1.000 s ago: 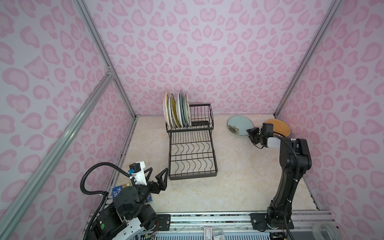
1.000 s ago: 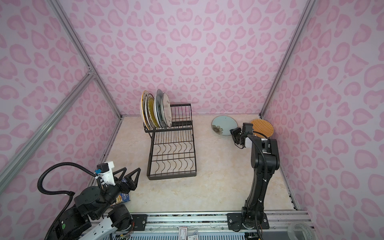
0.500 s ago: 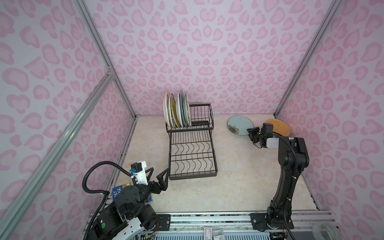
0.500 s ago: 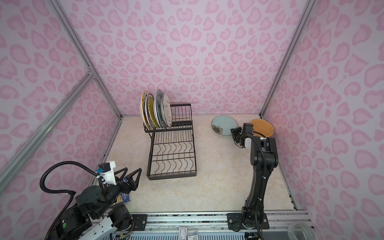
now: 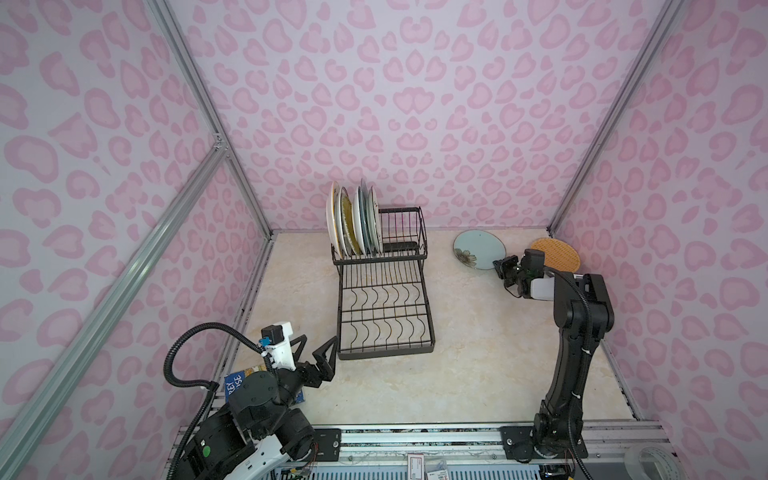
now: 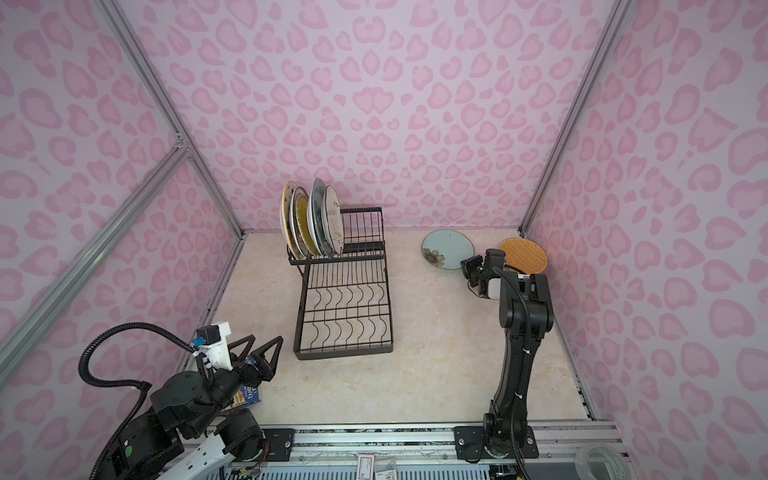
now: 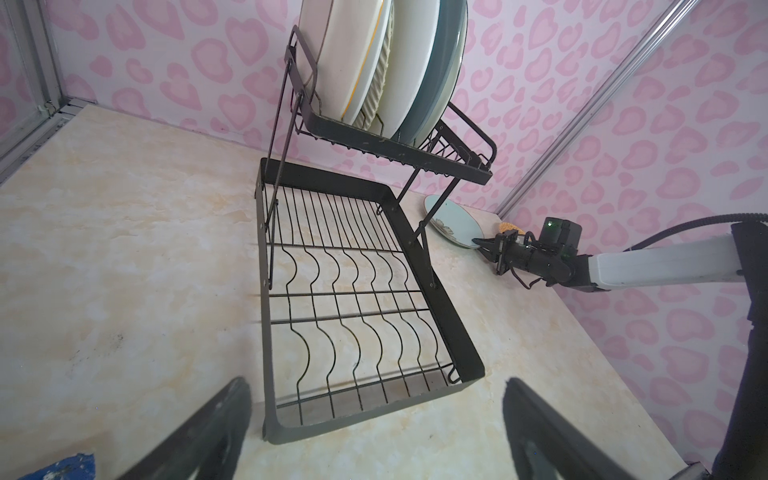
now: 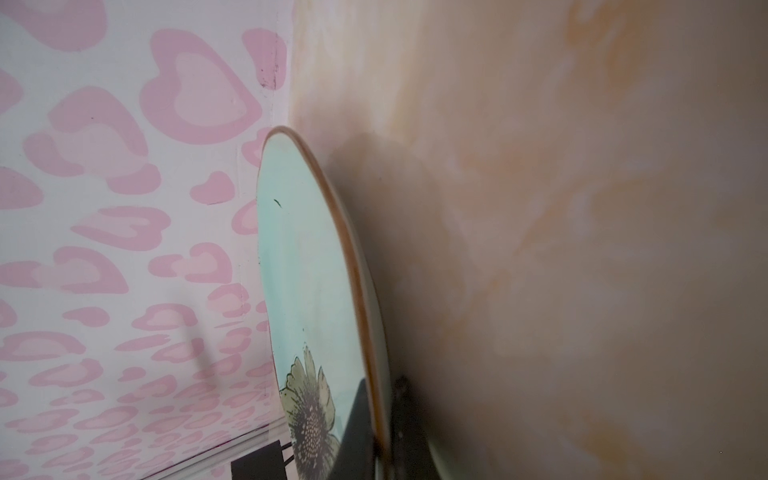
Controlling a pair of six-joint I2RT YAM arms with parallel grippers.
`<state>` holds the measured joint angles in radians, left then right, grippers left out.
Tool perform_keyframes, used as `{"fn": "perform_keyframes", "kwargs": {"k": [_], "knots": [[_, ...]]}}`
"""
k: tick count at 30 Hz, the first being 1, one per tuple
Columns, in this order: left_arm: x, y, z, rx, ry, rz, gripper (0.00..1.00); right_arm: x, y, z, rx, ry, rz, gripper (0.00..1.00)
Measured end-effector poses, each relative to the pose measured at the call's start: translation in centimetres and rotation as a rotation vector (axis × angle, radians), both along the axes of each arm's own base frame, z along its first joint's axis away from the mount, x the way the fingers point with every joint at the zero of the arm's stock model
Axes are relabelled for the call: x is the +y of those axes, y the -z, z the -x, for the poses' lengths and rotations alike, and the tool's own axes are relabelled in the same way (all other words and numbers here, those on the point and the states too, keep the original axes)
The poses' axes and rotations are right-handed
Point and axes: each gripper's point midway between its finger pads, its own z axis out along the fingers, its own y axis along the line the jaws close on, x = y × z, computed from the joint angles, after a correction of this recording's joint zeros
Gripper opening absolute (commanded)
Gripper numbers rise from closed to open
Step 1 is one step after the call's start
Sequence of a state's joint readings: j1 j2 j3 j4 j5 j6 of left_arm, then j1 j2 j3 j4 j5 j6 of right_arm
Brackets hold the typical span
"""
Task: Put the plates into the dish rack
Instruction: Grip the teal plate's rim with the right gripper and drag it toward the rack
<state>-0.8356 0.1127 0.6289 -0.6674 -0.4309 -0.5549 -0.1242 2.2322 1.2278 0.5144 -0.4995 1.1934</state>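
1. The right gripper [image 5: 500, 266] is pinched tight on the near rim of the pale blue flowered plate [image 5: 478, 248]. In the right wrist view, one finger [image 8: 359, 419] sits on the flower side of the rim and the other sits under it.
2. That plate is low and nearly flat, down at the level of the table [image 5: 478, 353]. It is far back on the right side, close to the back wall. I cannot tell if it has left the table yet.
3. The big thing for the next move: in both top views the dish rack [image 5: 384, 355] is off to the left of this plate, with bare table between them. So I think the plate has to go sideways, to the left.
4. The rack's long side runs from front to back, and its raised part is at the back end. Several plates [image 5: 355, 224] stand there on their edges, packed to the left. The free slots [image 5: 401, 232] are on the side nearest the held plate.
5. Those plates face left and right. The held one is flat, so it likely has to be tipped up on its edge first.
6. The right arm is much nearer. The left gripper [image 5: 316, 345] has its fingers wide apart and holds nothing. It hangs at the front left, by a small blue box [image 5: 233, 384], well apart from the plate.
7. An orange woven plate [image 5: 557, 253] lies flat just beside the right arm and is not racked yet.
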Motion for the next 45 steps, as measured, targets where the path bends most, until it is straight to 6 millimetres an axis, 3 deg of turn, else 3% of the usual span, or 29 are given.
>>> {"fn": "perform_keyframes", "kwargs": {"k": [8, 18, 29, 38, 45], "knots": [[0.0, 0.0, 0.0, 0.001, -0.002, -0.001, 0.96, 0.3, -1.4, 2.0, 0.021, 0.01, -0.026, 0.0], [-0.4, 0.4, -0.3, 0.021, 0.005, -0.021, 0.96, 0.0, -7.2, 5.2, -0.077, 0.022, -0.049, 0.0], [-1.5, 1.7, -0.8, 0.067, 0.024, -0.053, 0.97, 0.2, -9.8, 13.1, -0.146, 0.021, -0.076, 0.0], [-7.1, 5.3, -2.0, 0.21, 0.165, -0.031, 0.97, 2.0, -11.0, 19.1, -0.198, -0.041, -0.052, 0.0], [-12.6, 6.5, -2.8, 0.307, 0.31, 0.061, 0.98, 3.6, -14.5, 22.5, -0.296, -0.132, 0.044, 0.0]]}}
